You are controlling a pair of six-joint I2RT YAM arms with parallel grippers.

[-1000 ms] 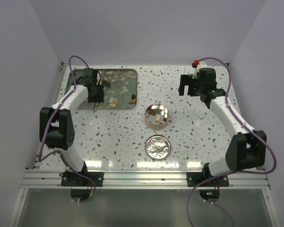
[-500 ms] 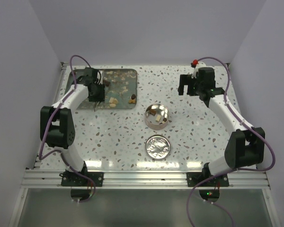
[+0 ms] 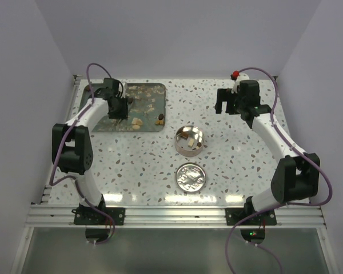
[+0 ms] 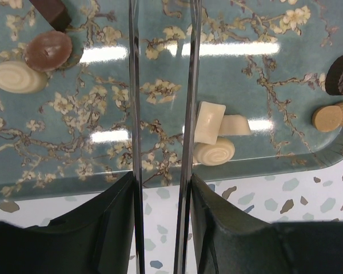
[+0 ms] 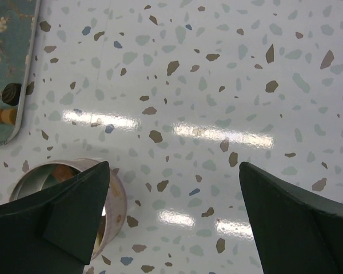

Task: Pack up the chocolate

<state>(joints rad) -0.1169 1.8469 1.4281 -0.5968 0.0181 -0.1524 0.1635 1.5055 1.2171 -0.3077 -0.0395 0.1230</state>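
Small cream and brown chocolates lie on the teal flowered tray (image 3: 146, 103). In the left wrist view a cream cluster (image 4: 214, 131) lies just right of the blades, and brown (image 4: 48, 50) and cream (image 4: 17, 76) pieces lie at the upper left. My left gripper (image 3: 118, 108) is over the tray's left part, shut on thin metal tweezers (image 4: 134, 114). The blades stand apart with nothing between them. The round tin (image 3: 189, 140) holds a few pieces. My right gripper (image 3: 224, 103) is open and empty, hovering at the far right.
The tin's lid (image 3: 191, 176) lies flat in front of the tin. The right wrist view shows the tin's rim (image 5: 117, 200) behind my left finger and the tray's corner (image 5: 11, 68). White walls enclose the table.
My left gripper has shifted a little toward the far side over the tray with the tweezers. The right arm has barely moved.
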